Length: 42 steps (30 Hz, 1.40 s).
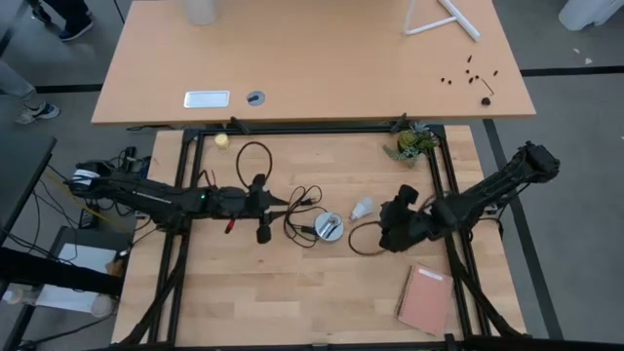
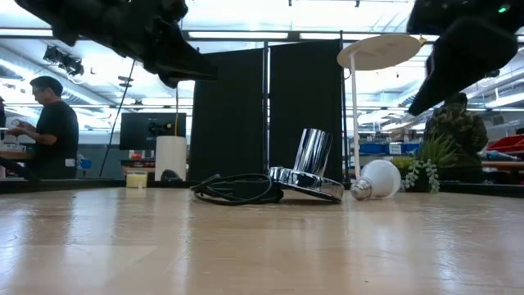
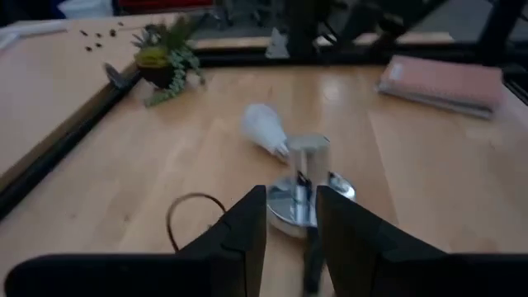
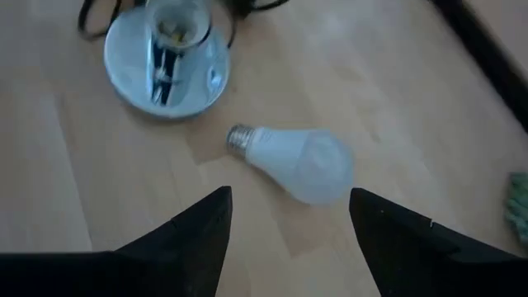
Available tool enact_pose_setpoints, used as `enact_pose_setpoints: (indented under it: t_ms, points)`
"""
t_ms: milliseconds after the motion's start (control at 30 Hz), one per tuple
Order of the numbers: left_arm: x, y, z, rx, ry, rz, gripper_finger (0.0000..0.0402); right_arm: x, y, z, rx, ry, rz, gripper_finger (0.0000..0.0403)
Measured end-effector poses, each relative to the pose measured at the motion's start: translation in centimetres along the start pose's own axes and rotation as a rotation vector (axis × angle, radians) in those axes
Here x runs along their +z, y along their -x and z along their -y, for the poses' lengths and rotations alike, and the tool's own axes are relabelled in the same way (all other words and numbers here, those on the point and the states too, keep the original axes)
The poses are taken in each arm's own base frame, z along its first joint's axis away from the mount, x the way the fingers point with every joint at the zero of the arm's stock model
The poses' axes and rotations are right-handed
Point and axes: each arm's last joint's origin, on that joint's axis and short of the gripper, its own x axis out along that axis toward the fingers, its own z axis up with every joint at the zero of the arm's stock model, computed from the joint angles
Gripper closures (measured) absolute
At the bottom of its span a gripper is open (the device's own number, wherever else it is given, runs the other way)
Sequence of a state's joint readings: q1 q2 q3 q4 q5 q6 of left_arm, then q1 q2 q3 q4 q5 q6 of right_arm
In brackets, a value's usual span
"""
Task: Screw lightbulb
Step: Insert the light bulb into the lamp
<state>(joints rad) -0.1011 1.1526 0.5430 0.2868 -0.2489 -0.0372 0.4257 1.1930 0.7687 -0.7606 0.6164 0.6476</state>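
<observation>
The lightbulb (image 4: 293, 163) lies on its side on the counter (image 1: 322, 292) just beside the socket (image 4: 169, 58); the right claw (image 4: 289, 219), fingers apart, should straddle the frosted glass. The left claw (image 3: 291, 219), slightly parted, faces the socket
</observation>
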Motion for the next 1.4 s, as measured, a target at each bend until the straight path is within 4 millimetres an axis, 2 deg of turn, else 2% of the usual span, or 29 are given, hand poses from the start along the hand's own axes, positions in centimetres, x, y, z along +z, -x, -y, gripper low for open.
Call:
enact_pose_setpoints:
  t_ms: [233,500,667,800,1100,1267,1400]
  points:
    - [0.1,-0.1,-0.5,0.023,0.009,0.007,0.0291,1.8,-1.4,2.0,0.159,0.124,-0.062,0.0148]
    - [0.1,-0.1,-0.5,0.023,0.064,0.007,0.0291,2.1,-2.2,3.0,0.190,0.359,-0.082,0.0135]
    - [0.1,-0.1,-0.6,0.050,0.118,0.014,0.0291,2.5,-2.8,3.8,0.173,0.327,-0.067,0.0129]
    - [0.4,0.0,-0.4,0.118,0.168,0.056,0.0287,1.9,-3.6,4.4,0.240,0.309,-0.046,0.0129]
    - [0.8,0.5,1.3,0.089,0.159,0.102,0.0264,-0.5,-4.3,4.9,0.292,0.253,0.135,0.0130]
    - [0.7,0.8,2.1,0.076,0.126,0.101,0.0252,-2.4,-4.9,5.0,0.339,0.144,0.109,0.0122]
    - [0.7,0.9,2.4,0.071,0.120,0.098,0.0234,-3.9,-5.2,4.2,0.399,0.140,0.091,0.0098]
